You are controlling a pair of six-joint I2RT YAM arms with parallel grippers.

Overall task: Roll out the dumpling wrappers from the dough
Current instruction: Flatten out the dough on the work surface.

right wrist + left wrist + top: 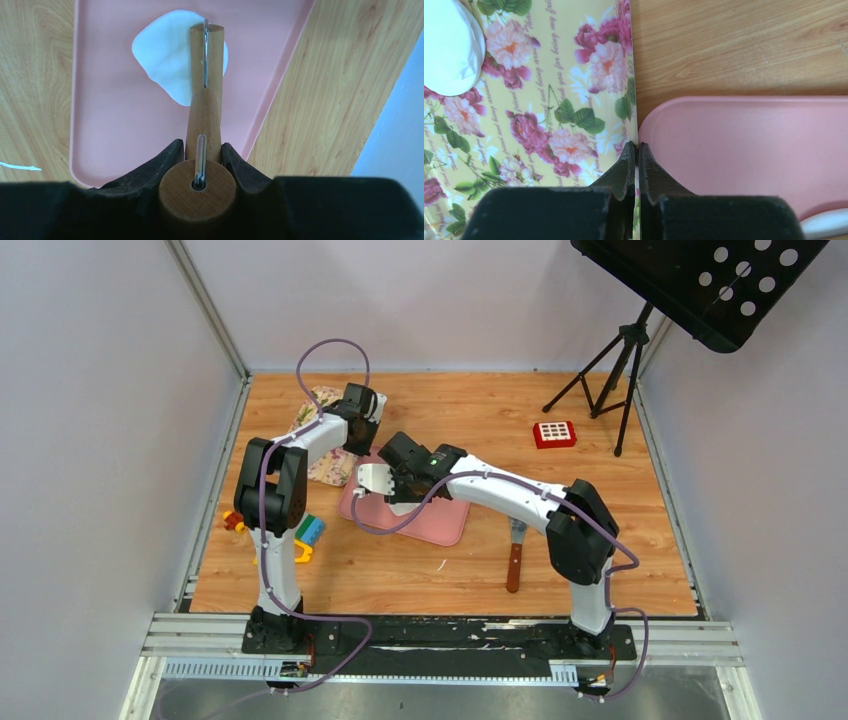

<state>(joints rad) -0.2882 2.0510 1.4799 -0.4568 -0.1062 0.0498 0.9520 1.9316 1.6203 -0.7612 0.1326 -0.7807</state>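
My right gripper (202, 150) pinches the roller (214, 50), which lies on the dough (160, 55) near the tray's (110, 125) middle. My left gripper (637, 150) is pressed together at the mat's (549, 100) edge. A wrapper (446, 45) lies on the mat.

The top camera looks down from high behind the near edge over the whole wooden worktop (450, 400); both wrist cameras look closely down at the same flat pink tray (115, 125).
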